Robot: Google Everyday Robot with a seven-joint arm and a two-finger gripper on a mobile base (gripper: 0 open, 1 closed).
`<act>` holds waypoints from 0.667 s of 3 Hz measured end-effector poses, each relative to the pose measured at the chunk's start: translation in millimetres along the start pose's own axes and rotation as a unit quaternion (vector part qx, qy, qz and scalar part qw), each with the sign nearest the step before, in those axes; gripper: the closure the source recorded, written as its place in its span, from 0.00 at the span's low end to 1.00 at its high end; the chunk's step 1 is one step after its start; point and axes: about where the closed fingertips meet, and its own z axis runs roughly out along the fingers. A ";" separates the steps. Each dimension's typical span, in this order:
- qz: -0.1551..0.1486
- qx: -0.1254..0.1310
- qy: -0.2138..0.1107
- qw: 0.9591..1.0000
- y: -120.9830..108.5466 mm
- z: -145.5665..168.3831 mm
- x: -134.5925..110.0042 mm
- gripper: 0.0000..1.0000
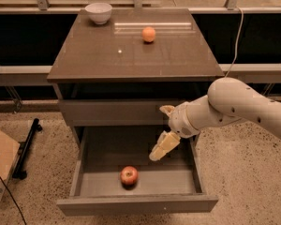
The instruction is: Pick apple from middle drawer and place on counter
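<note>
The apple (129, 175), red with yellowish patches, lies on the floor of the open middle drawer (136, 204), near its front and a little left of centre. My gripper (158, 133) hangs over the drawer's right half, above and to the right of the apple and apart from it. It is open and empty, with one pale finger (162, 146) pointing down toward the drawer floor. The counter (131, 55) is the glossy dark-brown top of the cabinet.
An orange round fruit (149, 34) and a white bowl (98, 12) sit at the back of the counter. The closed drawer front (112, 112) is above the open drawer. A cardboard box (0, 165) and a black stand (25, 146) lie on the floor at the left.
</note>
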 end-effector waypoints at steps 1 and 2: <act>-0.001 0.003 0.006 1.000 -0.1 14.7 0.4 0.00; 0.002 -0.007 -0.017 1.000 0.9 43.7 0.0 0.00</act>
